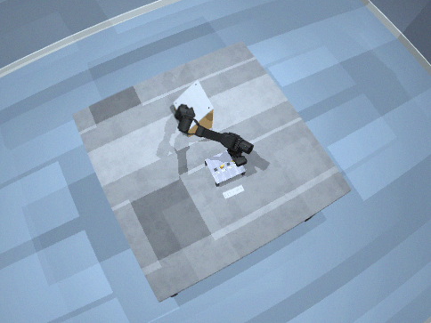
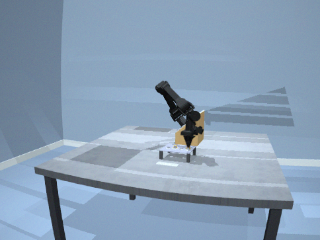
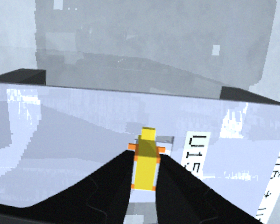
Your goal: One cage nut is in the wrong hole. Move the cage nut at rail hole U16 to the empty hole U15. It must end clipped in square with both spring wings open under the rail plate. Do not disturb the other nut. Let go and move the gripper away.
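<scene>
- We see the tool (image 1: 235, 161) (image 2: 188, 147) (image 3: 145, 161) clenched on a yellow cage nut (image 3: 146, 167), with one black finger against each side.
- We find that held nut at the rail plate (image 1: 219, 177) (image 2: 166, 149) (image 3: 75, 150), just beside the printed U15 label (image 3: 196, 150); a grey opening (image 3: 169, 143) shows partly behind it in the wrist view.
- We cannot tell whether the nut sits square in the hole, and its spring wings under the plate are hidden from us.
- We see another yellow nut (image 1: 222, 166) (image 2: 175, 146) on the plate, apart from the tool.
- We have the plate standing on short dark legs (image 1: 217, 184) (image 2: 160, 155) around the middle of the worktop (image 1: 249, 218) (image 2: 132, 182) (image 3: 125, 72), well in from all four corners.
- We see a white printed strip (image 1: 233, 191) (image 2: 167, 164) lying flat between the plate and the worktop's near edge in the exterior view.
- On the plate's other side, toward the far edge, we see a tan and pale block (image 1: 196, 98).
- Our black arm (image 1: 214, 135) (image 2: 180, 104) reaches over from beside that block and bends so that the tool points down at the plate, on the side toward the near right corner in the exterior view.
</scene>
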Tool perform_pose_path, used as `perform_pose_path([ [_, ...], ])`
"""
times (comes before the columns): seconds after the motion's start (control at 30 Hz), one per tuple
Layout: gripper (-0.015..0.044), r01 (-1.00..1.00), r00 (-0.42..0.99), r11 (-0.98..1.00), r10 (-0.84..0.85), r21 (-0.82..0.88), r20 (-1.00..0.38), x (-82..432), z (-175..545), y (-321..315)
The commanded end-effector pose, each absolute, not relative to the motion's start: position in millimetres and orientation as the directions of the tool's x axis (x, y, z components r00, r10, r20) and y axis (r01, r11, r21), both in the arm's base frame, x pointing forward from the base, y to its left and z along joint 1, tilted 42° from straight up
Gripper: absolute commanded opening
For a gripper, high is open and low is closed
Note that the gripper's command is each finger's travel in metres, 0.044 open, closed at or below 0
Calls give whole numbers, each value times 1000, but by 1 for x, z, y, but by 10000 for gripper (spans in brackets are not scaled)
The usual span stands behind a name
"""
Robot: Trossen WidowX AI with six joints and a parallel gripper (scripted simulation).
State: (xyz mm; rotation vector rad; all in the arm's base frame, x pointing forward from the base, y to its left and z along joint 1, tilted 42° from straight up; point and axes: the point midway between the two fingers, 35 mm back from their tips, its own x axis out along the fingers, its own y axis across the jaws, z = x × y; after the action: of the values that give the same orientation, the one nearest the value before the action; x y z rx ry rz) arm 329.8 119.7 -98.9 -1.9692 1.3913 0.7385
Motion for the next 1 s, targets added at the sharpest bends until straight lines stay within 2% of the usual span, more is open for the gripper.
perform_pose_path([
  [0.0,27,-954,286,-255,-610,-158,-739,330,-100,120],
  [0.97,27,-965,245,-229,-620,-127,-745,332,-100,120],
])
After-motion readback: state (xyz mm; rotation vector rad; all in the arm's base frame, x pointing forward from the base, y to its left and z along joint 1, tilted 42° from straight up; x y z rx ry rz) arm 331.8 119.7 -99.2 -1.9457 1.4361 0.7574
